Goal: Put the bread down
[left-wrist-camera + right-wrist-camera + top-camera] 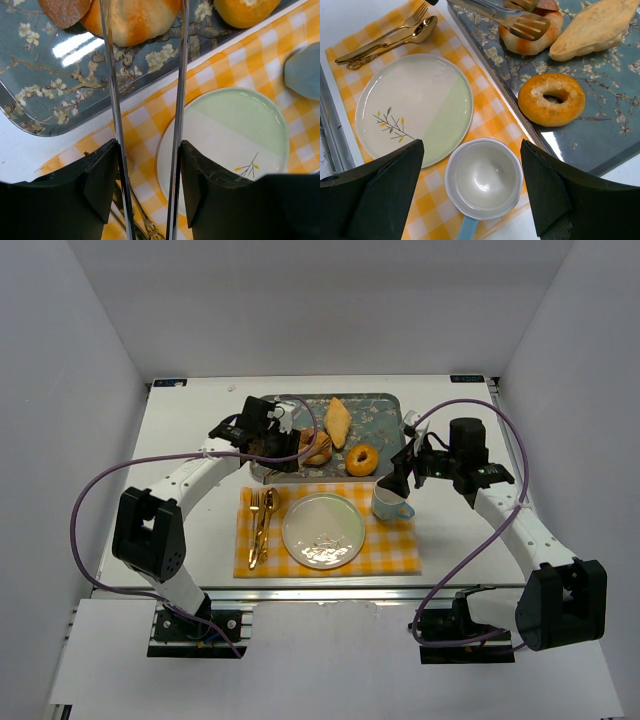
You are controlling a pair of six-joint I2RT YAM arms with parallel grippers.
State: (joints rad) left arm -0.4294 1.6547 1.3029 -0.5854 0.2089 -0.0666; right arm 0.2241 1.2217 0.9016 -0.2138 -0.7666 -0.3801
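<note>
Left gripper (148, 170) clamped on metal tongs (113, 100), tong tips at the bread (132, 20). Bread sits on floral tray (45, 85), far side, left part. Right gripper (470, 150) wide open, empty, above cup (482, 177).

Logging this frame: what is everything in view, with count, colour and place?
table: one, white, under everything
tray: one, blue-grey with blossoms, far centre
bread: one, golden-orange bun, on the tray's left part
pastry: one, long and pale, on the tray
doughnut: one, orange ring, on the tray near the cup
placemat: one, yellow-and-white check, in front of the tray
plate: one, white and pale green, on the placemat
cup: one, white inside, empty, on the placemat's right corner
fork, spoon: one each, gold, left of the plate
tongs: one, gold tips over the bread
left claw: closed on the tongs
right claw: open, above the cup
</note>
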